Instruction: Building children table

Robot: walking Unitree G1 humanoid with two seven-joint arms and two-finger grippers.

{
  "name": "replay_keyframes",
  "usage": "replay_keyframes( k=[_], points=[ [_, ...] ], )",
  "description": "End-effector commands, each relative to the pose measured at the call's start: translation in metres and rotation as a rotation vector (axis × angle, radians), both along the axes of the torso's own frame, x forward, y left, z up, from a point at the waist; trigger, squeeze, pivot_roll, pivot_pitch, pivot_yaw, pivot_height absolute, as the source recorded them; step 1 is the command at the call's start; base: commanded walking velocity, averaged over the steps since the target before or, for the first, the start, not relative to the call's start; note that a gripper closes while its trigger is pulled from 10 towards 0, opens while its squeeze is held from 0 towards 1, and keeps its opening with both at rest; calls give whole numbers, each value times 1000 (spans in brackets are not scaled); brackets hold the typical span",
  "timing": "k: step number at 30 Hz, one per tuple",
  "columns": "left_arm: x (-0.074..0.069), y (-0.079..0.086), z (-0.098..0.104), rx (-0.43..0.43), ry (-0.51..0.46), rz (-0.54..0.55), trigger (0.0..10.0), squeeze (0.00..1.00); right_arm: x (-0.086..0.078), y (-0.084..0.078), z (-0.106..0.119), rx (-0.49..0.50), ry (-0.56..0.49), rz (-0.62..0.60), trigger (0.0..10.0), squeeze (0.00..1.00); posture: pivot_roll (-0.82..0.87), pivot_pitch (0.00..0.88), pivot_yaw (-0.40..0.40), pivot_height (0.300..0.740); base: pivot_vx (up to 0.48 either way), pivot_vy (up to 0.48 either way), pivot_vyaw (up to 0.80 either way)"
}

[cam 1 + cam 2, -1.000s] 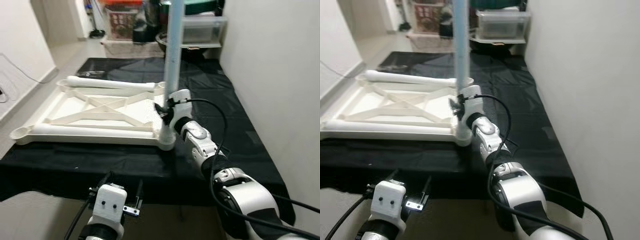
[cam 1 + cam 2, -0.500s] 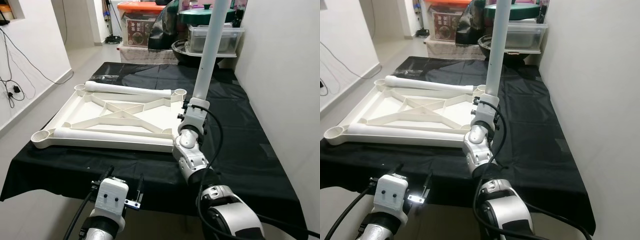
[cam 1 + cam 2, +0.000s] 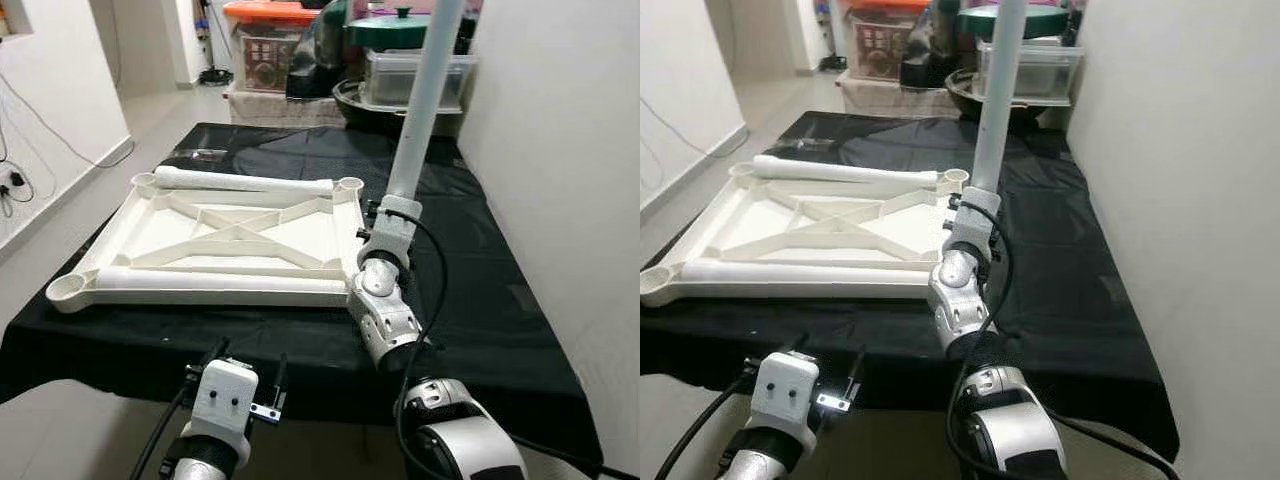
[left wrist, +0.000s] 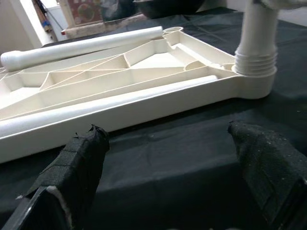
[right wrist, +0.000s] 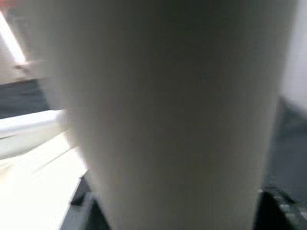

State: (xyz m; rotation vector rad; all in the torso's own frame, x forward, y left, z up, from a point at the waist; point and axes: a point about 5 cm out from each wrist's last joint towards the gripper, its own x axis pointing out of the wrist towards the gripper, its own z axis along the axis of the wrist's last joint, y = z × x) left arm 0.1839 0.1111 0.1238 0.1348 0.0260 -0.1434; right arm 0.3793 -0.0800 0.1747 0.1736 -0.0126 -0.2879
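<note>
A white children's table top [image 3: 292,226] lies upside down on a black-covered table [image 3: 470,270]. One white leg [image 3: 420,100] stands upright in the near right corner socket [image 4: 256,79]. My right gripper [image 3: 397,203] is shut on this leg just above the socket, and the leg's surface [image 5: 168,105] is close in front of the right wrist camera. Two more legs lie on the top, one along the far edge [image 3: 245,181] and one along the near edge [image 3: 200,279]. My left gripper [image 4: 168,158] hangs open above the table's front edge, holding nothing.
Storage boxes [image 3: 272,30], a lidded pot [image 3: 390,25] and a clear bin [image 3: 400,75] crowd the table's far end. A white wall [image 3: 560,150] runs along the right side. Open floor [image 3: 60,190] lies to the left, with cables on the wall there.
The camera has turned a little to the left and up, so the whole scene has shifted. My right gripper still holds the upright leg in the corner socket. The left arm hangs as before.
</note>
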Motion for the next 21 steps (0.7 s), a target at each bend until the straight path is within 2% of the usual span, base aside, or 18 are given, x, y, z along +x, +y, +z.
replay_keyframes(
  k=[1, 5, 6, 15, 17, 18, 20, 21],
  points=[
    [0, 0, -4, 10, 14, -5, 10000, 0, -8, 8, -18, 64, 48, 34, 10000, 1000, 92, 10, -2, 740, 0, 0, 0],
    [0, 0, -4, 10, 15, -6, 10000, 0, -6, 4, -14, 42, 20, 48, 10000, 1000, 92, 10, -2, 740, 0, 0, 0],
    [0, 0, -4, 11, 15, -8, 10000, 0, -5, 3, -12, 36, 5, 67, 10000, 0, 92, 10, -2, 740, 0, 0, 0],
    [0, 0, -4, 11, 13, -10, 10000, 0, -2, -11, -9, -5, -26, 151, 10000, 0, 88, 11, 4, 740, 0, 0, 0],
    [1, 0, -4, 10, 13, -8, 10000, 0, 2, -22, -8, -21, -71, 324, 10000, 0, 88, 11, -1, 740, 0, 0, 0],
    [1, 0, -4, 10, 13, -8, 10000, 0, 2, -22, -8, -21, -71, 324, 10000, 0, 88, 11, -1, 740, 0, 0, 0],
    [1, -1, -4, 8, 12, -8, 10000, 0, 6, -32, -5, 36, -101, 496, 10000, 0, 82, 13, -4, 740, 0, 0, 0],
    [1, -1, -4, 8, 12, -8, 10000, 0, 6, -32, -5, 36, -101, 496, 10000, 0, 82, 13, -4, 740, 0, 0, 0]
  ],
)
